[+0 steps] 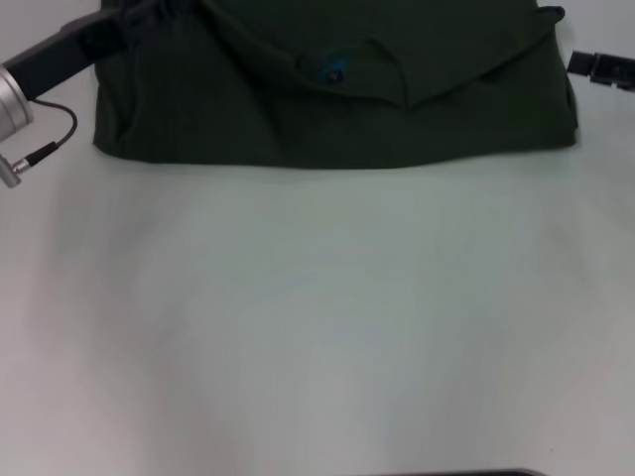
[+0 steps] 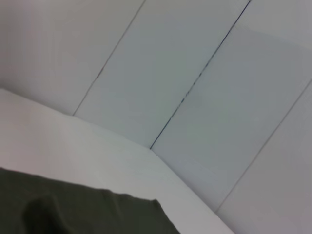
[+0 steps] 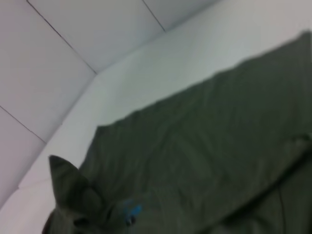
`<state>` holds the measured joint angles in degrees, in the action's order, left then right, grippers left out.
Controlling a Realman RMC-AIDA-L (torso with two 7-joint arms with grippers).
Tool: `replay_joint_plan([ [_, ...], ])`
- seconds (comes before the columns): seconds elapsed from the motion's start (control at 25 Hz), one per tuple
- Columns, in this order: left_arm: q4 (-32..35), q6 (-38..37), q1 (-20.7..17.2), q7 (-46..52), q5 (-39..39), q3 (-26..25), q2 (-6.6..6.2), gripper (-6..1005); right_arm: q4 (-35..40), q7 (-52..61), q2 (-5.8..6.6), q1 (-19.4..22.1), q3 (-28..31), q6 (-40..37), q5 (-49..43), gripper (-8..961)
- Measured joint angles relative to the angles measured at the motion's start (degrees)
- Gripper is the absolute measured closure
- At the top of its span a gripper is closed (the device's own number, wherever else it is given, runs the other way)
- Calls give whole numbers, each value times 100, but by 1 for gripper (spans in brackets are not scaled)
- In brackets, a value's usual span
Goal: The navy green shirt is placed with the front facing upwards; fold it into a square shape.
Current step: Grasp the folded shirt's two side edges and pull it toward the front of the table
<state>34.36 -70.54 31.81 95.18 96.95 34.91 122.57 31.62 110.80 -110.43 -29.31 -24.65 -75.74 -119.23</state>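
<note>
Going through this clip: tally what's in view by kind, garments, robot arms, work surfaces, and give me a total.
Garments: 1, the navy green shirt, partly folded, blue neck label showing.
Robot arms: 2, the left arm at the shirt's left edge, the right arm beside its right edge.
Work surfaces: 1, the white table.
Total: 4.

Head view looking down at table (image 1: 317,317), both wrist views close, low, sharing shirt (image 1: 337,89) and wall (image 2: 195,73)

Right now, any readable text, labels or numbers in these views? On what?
None readable.
navy green shirt: no chest print shows in any view.
neck label: a small blue patch, too blurred to read; the same in the right wrist view.
</note>
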Motion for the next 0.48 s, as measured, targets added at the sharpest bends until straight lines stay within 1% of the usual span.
replay_joint_plan([
  [0.16,8,-40,-69,-6,17,96,9,98,4,614,67,-24,-12,-12,-448,285],
  [0.36,10,-51,-97,-8,75,229,36,98,11,1073,75,-39,-61,-79,-585,296],
  [0.48,1,-51,-108,-13,77,257,49,98,10,1165,75,-37,-66,-77,-600,297],
])
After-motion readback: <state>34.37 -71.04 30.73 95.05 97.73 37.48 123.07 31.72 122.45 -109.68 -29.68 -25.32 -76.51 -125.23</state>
